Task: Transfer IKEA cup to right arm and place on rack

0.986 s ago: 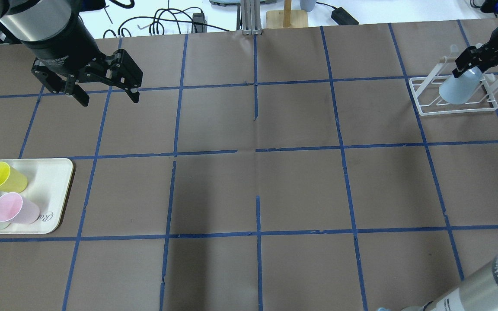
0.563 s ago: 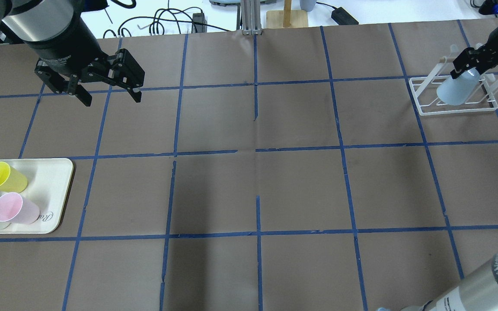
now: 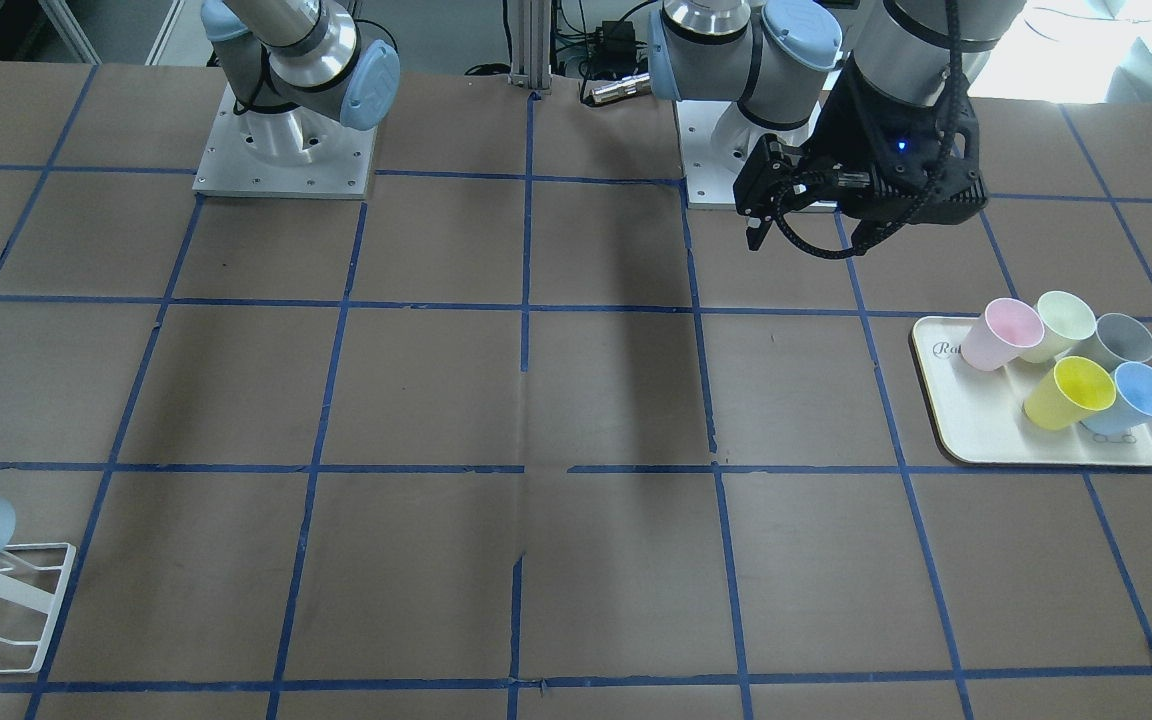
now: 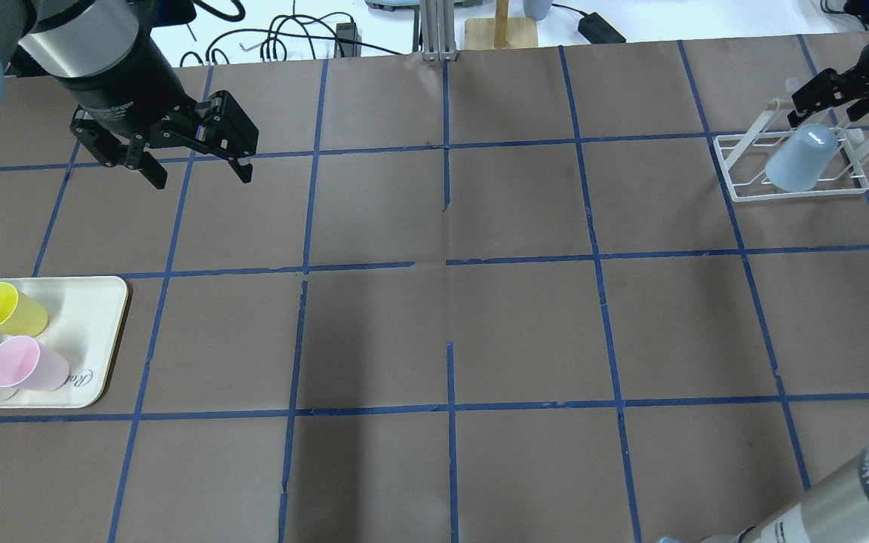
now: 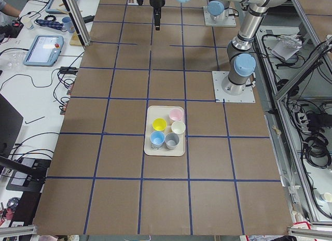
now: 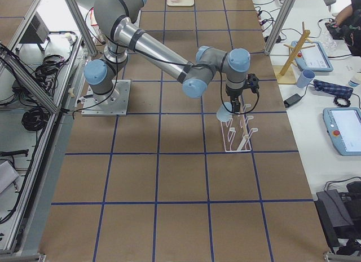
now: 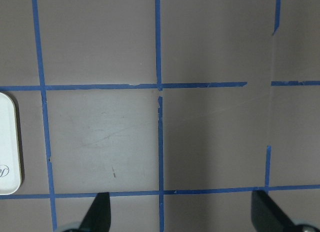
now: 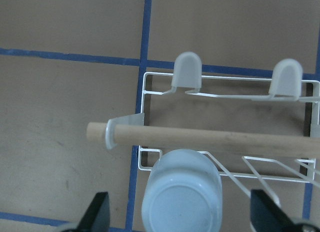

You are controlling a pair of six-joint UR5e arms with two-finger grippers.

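Pale-blue cup (image 4: pixel 798 160) sits mouth-down on the rack (image 4: pixel 736 192) in the overhead view. Its base tips up toward the right gripper (image 4: pixel 825 109), whose fingers (image 4: pixel 806 92) are spread wide and clear of it. The left gripper (image 4: pixel 201 177) hangs wide and empty. In the right wrist view the base faces the lens, long axis steeply upright. Placement looks done; next, a clean lift away from the rack.

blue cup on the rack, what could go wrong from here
The IKEA cup leans upside down at one end of the rack, so it might slide or tip off. The open right gripper hangs just over it; a sideways retreat could clip the cup or the wooden rod.
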